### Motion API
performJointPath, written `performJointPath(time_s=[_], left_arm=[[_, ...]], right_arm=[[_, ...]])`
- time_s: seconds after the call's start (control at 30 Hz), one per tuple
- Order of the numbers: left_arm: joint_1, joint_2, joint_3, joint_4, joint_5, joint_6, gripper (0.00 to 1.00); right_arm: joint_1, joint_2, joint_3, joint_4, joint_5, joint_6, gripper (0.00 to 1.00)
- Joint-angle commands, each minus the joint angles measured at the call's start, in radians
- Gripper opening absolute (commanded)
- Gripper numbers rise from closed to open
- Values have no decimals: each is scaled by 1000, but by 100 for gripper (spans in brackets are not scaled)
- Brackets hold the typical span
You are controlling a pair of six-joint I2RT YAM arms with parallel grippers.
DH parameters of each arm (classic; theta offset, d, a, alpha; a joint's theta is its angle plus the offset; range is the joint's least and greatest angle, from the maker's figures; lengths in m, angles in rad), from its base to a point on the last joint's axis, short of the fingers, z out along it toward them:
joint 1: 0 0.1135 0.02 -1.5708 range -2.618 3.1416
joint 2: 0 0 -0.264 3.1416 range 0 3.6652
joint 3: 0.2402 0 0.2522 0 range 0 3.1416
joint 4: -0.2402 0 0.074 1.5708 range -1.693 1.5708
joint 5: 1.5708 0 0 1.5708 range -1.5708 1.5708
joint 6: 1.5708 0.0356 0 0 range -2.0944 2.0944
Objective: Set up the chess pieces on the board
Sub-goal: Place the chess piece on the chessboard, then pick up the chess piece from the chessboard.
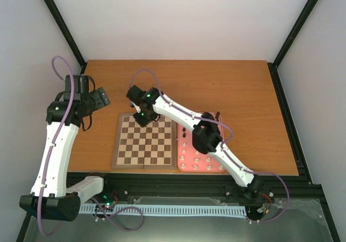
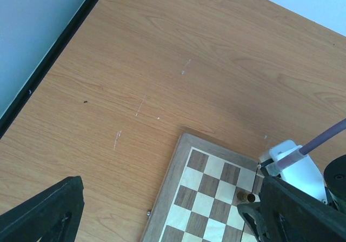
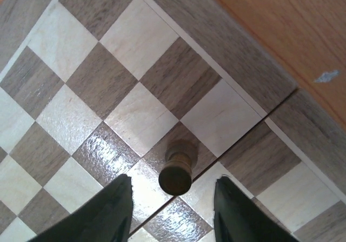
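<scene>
Chess pieces (image 1: 199,158) mostly lying in pink tray (image 1: 180,150) just right of board (image 1: 141,147). One dark brown piece (image 3: 175,172) upright on a dark square near the far edge, just beside the fold seam.

Right pincer (image 1: 142,118) parted around that piece, fingers (image 3: 116,209) clear on both sides, gripping nothing. Left pincer (image 1: 97,99) spread wide and empty, hovering over tabletop (image 2: 162,64) left of board.

Probably the release step. Best done by lifting straight up, with no sideways travel until well above the piece's head. Worth checking the base sits inside its square and off the seam.
</scene>
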Motion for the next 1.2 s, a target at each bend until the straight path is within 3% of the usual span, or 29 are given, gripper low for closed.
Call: performJointPath(time_s=[0.0, 0.4, 0.63, 0.8, 0.9, 1.17], left_arm=[[2, -5, 12, 8, -17, 24, 100], [2, 22, 33, -11, -36, 55, 100], [-9, 69, 28, 8, 73, 88, 100], [-130, 114, -58, 26, 114, 83, 97], [-184, 156, -109, 41, 144, 40, 91], [-366, 321, -157, 124, 91, -76, 84]], right_arm=[[13, -7, 25, -5, -9, -20, 46], [6, -173, -15, 2, -53, -61, 67], [-94, -413, -308, 76, -71, -25, 70], [-231, -573, -558, 141, -34, -23, 71], [-301, -644, -675, 174, -16, -32, 71], [-448, -753, -892, 222, -32, -79, 71]])
